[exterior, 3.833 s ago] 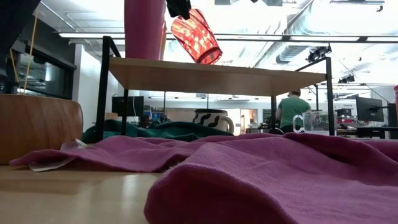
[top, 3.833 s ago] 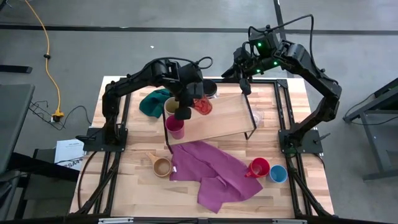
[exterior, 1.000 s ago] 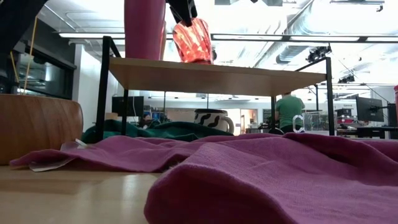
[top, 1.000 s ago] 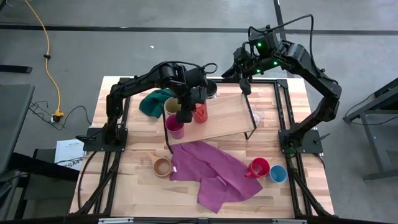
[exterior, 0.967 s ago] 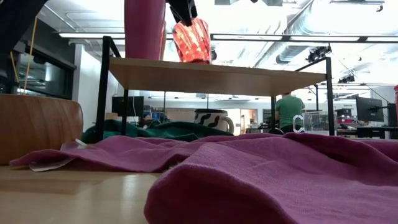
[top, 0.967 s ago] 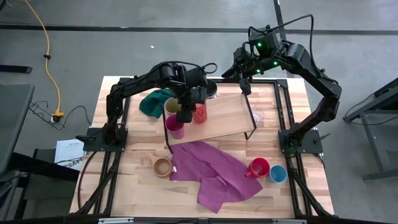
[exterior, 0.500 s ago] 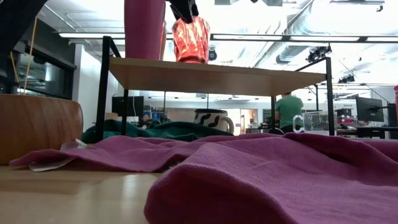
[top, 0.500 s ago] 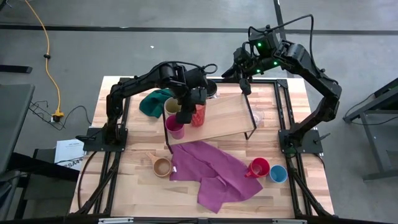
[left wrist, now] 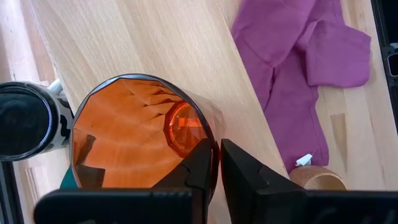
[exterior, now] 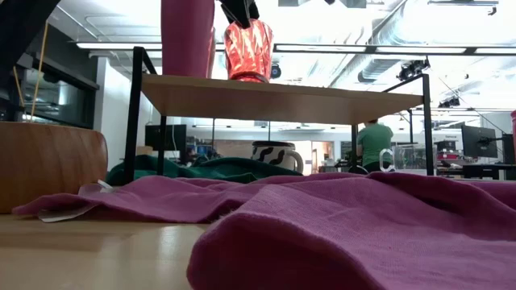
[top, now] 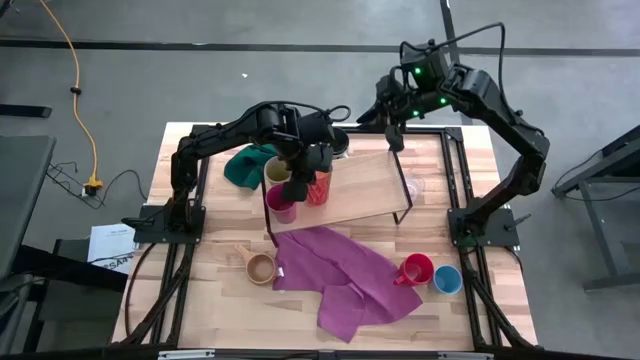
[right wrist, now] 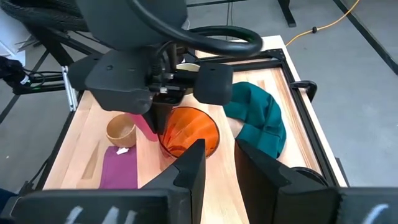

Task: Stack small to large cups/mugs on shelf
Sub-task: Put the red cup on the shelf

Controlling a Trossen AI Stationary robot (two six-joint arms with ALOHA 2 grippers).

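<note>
Red cup [exterior: 247, 50] stands upright on the shelf [exterior: 322, 101], near its left end, just beside the magenta cup [exterior: 187, 36]. Faceted, translucent, thin-walled; likely light, stiff and slick, probably prone to tipping if nudged. The rim looks like the only workable hold: one finger inside, one outside.

Left tool [left wrist: 218, 163] is doing just that, pinching the cup wall at the rim, fingers nearly together. Left arm reaches in over the shelf's left end, wrist pointing down.

Right tool [right wrist: 219, 163] hovers at the shelf's far edge, fingers slightly spread, holding nothing.
</note>
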